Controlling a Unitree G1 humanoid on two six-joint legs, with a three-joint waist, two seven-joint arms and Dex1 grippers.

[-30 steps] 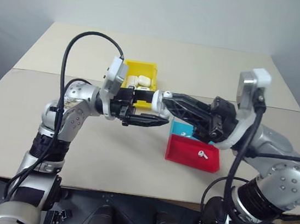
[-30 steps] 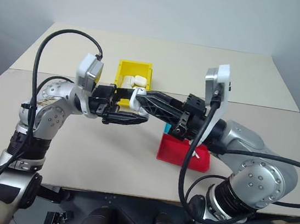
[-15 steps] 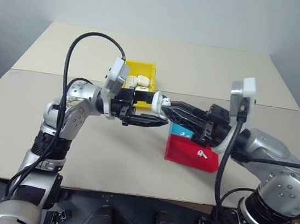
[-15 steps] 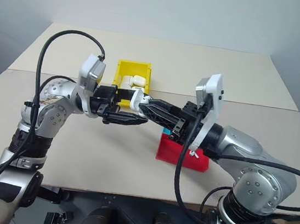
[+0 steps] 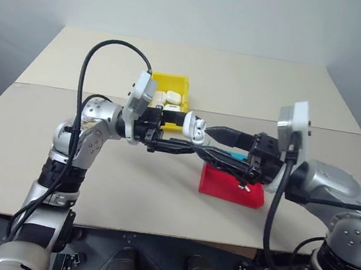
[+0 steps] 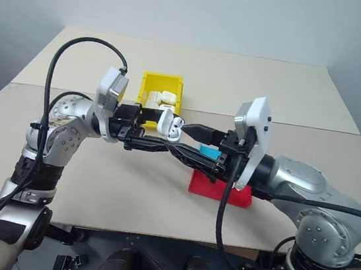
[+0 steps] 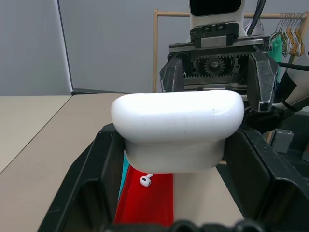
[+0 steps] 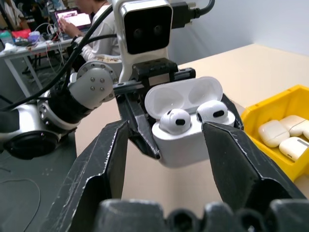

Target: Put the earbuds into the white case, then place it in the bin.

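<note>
The small glossy white rounded case (image 8: 186,126) sits lid up, two tiny white earbuds (image 8: 175,121) seated inside, held in mid-air above the beige table (image 5: 253,85), near the bright yellow plastic bin (image 5: 174,84). The left gripper (image 5: 189,146) is clenched on it; the right gripper (image 8: 164,159) stands spread, its fingers flanking the case without touching.

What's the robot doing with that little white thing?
The robot's left gripper is shut on the white case, holding it up over the table with its lid flipped open. Two earbuds sit inside it. The right gripper has its fingers spread apart on either side of the case, not touching it. The yellow bin behind already has other white cases in it, and one more earbud lies on the red tray.
</note>
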